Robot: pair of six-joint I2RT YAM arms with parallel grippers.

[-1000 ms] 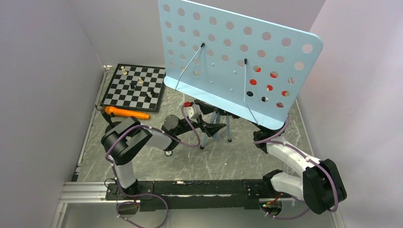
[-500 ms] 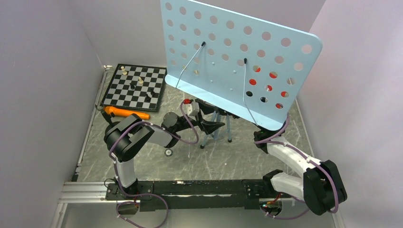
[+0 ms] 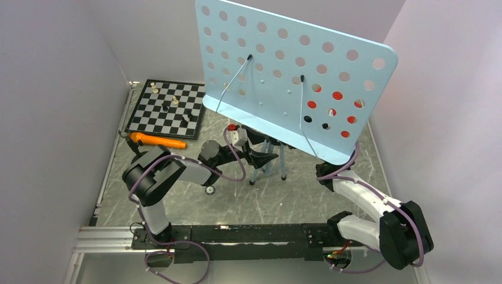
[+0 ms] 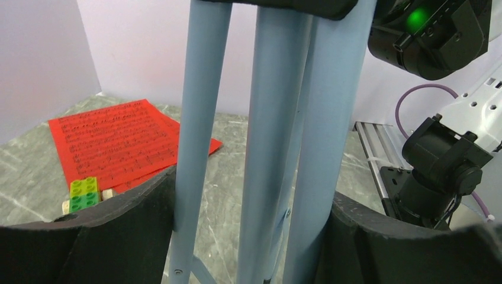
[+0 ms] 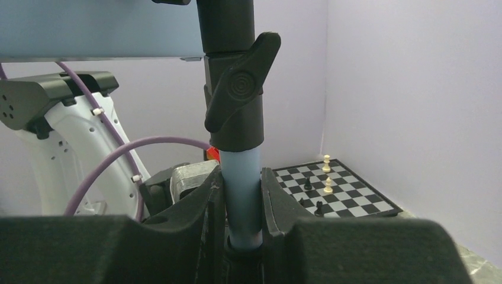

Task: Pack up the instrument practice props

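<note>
My music stand [image 3: 284, 89] stands upright, its pole clamped in my right hand [image 5: 243, 204] to steady it. My left hand [image 4: 251, 207] straddles the gathered tripod legs [image 4: 260, 130], probably to fold them. Whether it presses them, I cannot tell. Red sheet music [image 4: 118, 142] lies on the table [image 4: 23, 171] beyond that hand.

Black-and-white arms [image 3: 362, 199], purple cables [image 3: 235, 173]

Grey marbled tabletop [image 3: 296, 201], walled on three sides. Far-left corner: chessboard [image 3: 169, 108], a handful of pieces standing on it. Just in front, lying flat, orange microphone [image 3: 157, 141]. Mid-table, light-blue music stand [image 3: 269, 100] planted on its tripod legs. Over on the right, red sheet-music pages [image 4: 115, 142] flat and overlapping, green-and-yellow brick toy car [image 4: 83, 194] right at their edge.
</note>
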